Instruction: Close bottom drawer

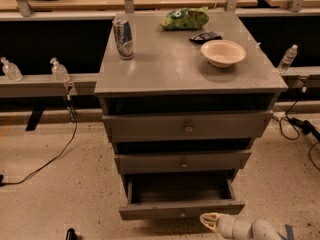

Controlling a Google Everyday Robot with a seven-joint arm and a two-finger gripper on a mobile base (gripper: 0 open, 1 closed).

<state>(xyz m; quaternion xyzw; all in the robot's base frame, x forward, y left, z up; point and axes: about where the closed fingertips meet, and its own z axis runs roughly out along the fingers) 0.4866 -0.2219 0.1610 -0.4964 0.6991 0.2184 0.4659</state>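
The grey cabinet has three drawers. The bottom drawer [181, 210] is pulled out, its slim front toward me and its empty inside showing. A tiny knob sits at the centre of its front. My gripper [209, 220] is at the bottom of the view, on a white arm coming in from the lower right. Its tip lies just in front of the drawer front, right of the knob. The middle drawer [182, 161] and top drawer [187, 126] are nearly closed.
On the cabinet top [170, 64] stand a can [123, 37], a green chip bag [184, 18], a dark packet [205, 36] and a cream bowl [223, 52]. Two pump bottles [59, 70] and a water bottle stand on a ledge behind. Cables [50, 159] lie on the floor at both sides.
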